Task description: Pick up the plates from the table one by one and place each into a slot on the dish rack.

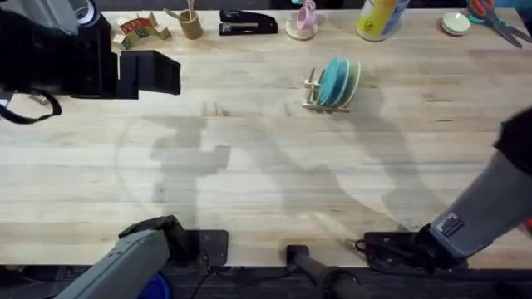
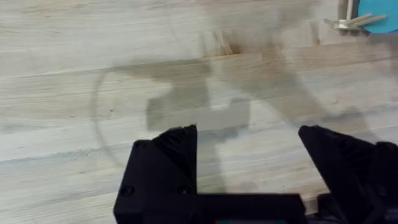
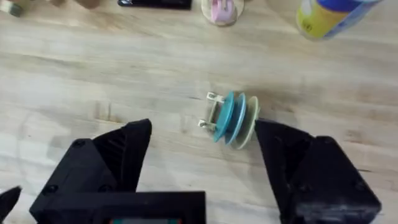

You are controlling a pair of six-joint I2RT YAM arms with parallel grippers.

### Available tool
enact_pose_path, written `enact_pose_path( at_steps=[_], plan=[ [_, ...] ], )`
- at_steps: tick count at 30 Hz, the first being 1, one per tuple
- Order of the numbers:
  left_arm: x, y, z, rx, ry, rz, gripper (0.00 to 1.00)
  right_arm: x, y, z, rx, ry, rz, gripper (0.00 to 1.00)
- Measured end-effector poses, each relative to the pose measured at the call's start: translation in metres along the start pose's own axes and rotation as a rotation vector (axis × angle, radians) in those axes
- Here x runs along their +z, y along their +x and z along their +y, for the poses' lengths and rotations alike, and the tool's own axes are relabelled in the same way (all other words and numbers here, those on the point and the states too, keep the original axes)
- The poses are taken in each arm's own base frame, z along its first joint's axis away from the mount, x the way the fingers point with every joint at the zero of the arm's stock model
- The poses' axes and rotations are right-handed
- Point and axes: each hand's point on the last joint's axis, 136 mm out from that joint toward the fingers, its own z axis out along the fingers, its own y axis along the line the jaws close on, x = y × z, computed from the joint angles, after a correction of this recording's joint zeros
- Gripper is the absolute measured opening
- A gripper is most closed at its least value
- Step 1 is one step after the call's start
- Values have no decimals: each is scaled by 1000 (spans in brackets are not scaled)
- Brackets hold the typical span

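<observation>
The plates point(image 1: 339, 81) are all standing on edge in the dish rack point(image 1: 314, 93), a turquoise one, a pale blue one and a cream one packed side by side between the thin pale wooden pegs. No plate is lying loose on the table point(image 1: 249, 166) around the rack, so the task is looking finished and no further pick seems called for.

From the rack, the right arm is sitting well back toward its base, while the left arm is reached out over the far left part of the table; the right gripper point(image 3: 205, 168) is facing the rack straight ahead of its black fingers, while the left gripper point(image 2: 249, 171) is seeing only the rack's corner off to one side. The right arm is therefore judged the nearer. Both sets of fingers are spread wide apart and holding nothing. The tabletop is showing light planks with clear grain.
</observation>
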Motion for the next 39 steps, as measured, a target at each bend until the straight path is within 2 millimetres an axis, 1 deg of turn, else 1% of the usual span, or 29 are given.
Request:
enact_pose_path(
  at_steps=[8,11,13,17,20,25,31,39],
  plan=[
    [0,0,0,0,0,0,995,-61,0,-7,-49,-37,-127,995],
    [0,5,-1,-6,5,20,995,-81,1,-10,-63,-48,-169,995],
    [0,7,-2,-9,8,30,995,-94,6,-13,-69,-53,-190,995],
    [0,10,-3,-13,11,42,995,-117,22,-21,-79,-54,-207,995],
    [0,10,-3,-13,11,41,994,-128,36,-29,-82,-40,-205,995],
    [0,10,-3,-13,11,41,995,-139,61,-45,-85,-4,-190,995],
    [0,10,-3,-13,11,42,995,-150,89,-56,-86,7,-181,994],
    [0,10,-3,-13,11,41,995,-168,118,-68,-82,3,-206,993]
  ],
)
